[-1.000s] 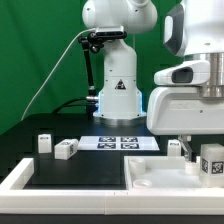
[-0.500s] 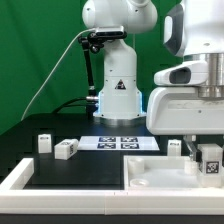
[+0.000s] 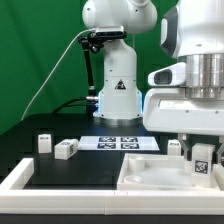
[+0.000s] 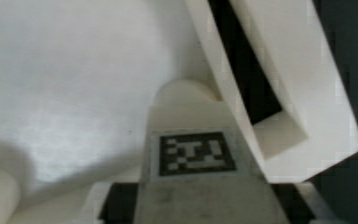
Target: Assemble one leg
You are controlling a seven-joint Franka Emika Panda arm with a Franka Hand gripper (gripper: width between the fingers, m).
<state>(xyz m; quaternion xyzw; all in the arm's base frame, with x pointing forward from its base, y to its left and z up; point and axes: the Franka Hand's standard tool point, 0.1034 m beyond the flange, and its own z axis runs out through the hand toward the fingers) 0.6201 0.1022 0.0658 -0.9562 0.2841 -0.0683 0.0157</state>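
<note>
My gripper is shut on a leg, a small white block with a black-and-white tag facing the camera. It holds the leg upright in the corner of the large white panel at the exterior view's lower right. In the wrist view the leg runs out from between the dark fingers, with the panel's flat face below it. Two more legs lie on the black table at the exterior view's left. Another leg stands behind the panel.
The marker board lies flat at the middle back, in front of the robot base. A white raised border runs along the table's near left edge. In the wrist view a white rail runs beside the panel.
My gripper has moved only slightly toward the exterior view's left with the leg in it, at the panel's corner. The other legs have not moved.
</note>
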